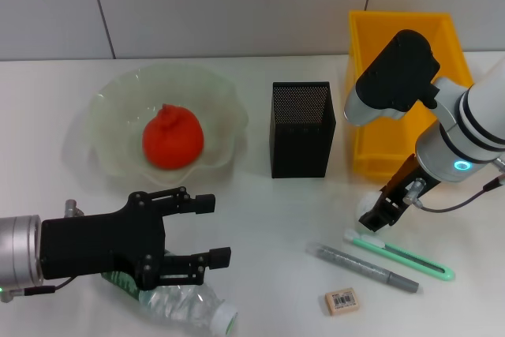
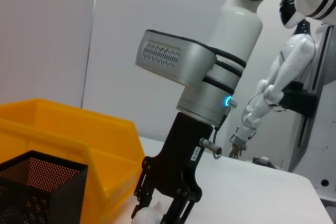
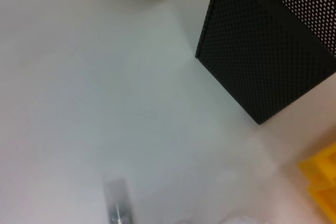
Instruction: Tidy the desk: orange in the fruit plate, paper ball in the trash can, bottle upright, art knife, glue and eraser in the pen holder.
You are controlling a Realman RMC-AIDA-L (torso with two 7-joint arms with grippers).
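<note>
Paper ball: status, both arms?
Right gripper closing on white paper ball, low over desk beside yellow bin. Left gripper open above lying clear plastic bottle. Path clear.

Head camera looks forward and down over the white table (image 1: 260, 226), wall across the top of frame, taking in both arms. Left wrist camera sits low near the tabletop, facing across it toward the right arm (image 2: 210, 93), with the black mesh pen holder (image 2: 37, 190) lower left and the yellow bin (image 2: 79, 135) behind it. Right wrist camera looks steeply down from close range: pen holder (image 3: 268, 45) upper right, yellow bin (image 3: 320, 182) at lower right edge; all three views share both.
</note>
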